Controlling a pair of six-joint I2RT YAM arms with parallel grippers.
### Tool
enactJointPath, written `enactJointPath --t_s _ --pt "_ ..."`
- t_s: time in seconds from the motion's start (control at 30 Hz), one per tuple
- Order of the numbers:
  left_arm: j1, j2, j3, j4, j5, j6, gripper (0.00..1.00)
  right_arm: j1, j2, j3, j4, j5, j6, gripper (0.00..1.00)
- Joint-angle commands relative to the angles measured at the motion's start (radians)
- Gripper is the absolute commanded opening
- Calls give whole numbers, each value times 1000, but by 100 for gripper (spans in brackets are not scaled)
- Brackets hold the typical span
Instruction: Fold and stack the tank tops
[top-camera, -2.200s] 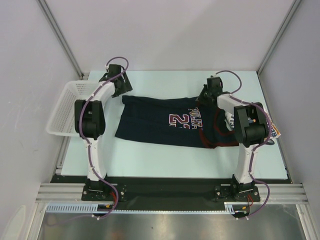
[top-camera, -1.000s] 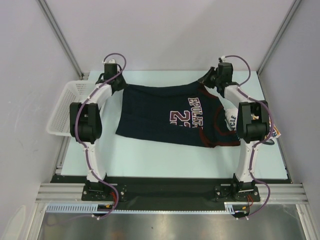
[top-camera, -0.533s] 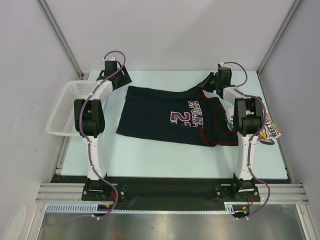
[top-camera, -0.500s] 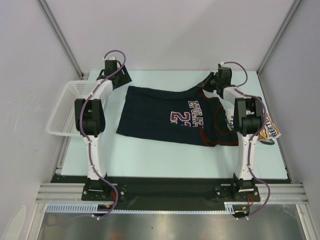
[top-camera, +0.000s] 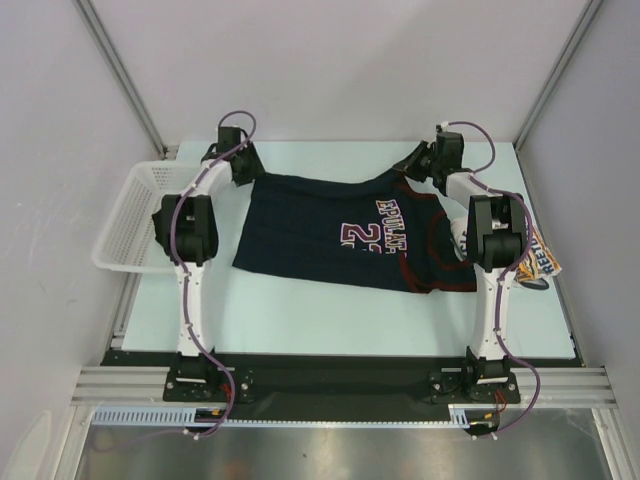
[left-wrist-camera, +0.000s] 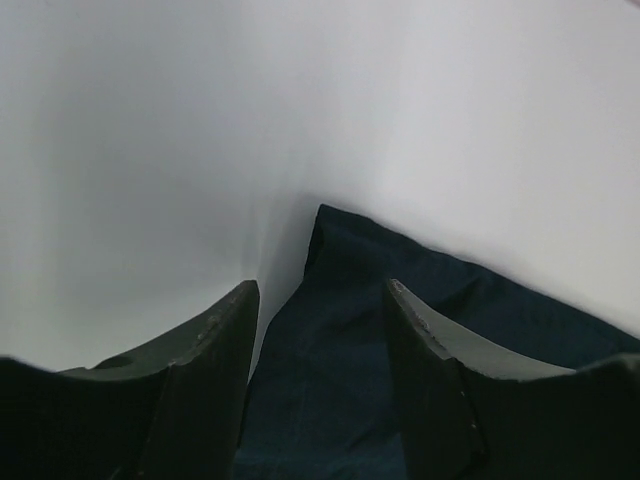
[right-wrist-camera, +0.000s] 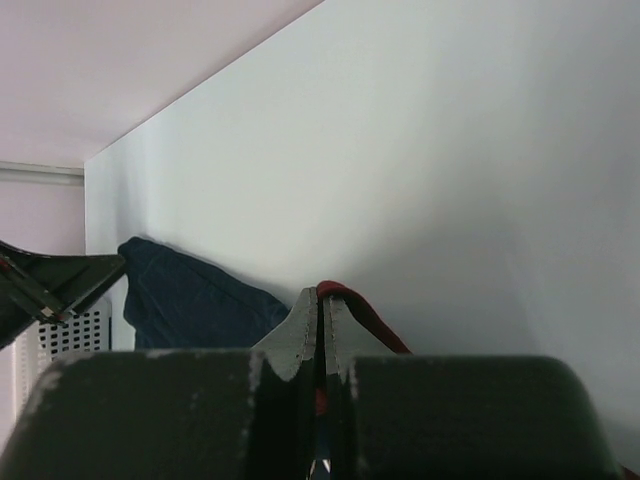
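basket sits left; left tool spread, right tool pinching navy tank top.

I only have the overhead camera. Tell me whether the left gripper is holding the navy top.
Observer: No. Its wrist camera shows the left gripper open, with the navy top lying in the gap between the fingers, not pinched.
Operator: Now report the right one.
Observer: The right gripper is shut on the top's dark-red trim, which comes up between its fingertips.
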Motion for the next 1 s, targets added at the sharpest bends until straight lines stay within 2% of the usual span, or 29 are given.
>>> enactJointPath --t_s 0.0,0.13,0.4,0.43,0.47,0.73,0.97 --pt "-6 18 60 -9 27 -11 56 -4 22 34 56 -16 14 1" --pt "-9 36 90 13 61 -13 20 -5 20 31 60 -20 16 1" --pt "-9 -49 69 86 61 1 15 -17 10 43 28 -27 -12 0" --pt "-7 -68 49 91 54 -1 4 -21 8 39 27 -28 -12 0" --pt "-6 -75 43 91 40 -11 0 -22 4 37 27 -30 -14 0" --pt "11 -204 -158 189 -5 -33 0 -33 -29 14 -4 -23 -26 0" --pt "13 -270 -241 233 11 -31 0 -31 -53 6 -9 -48 -17 2"
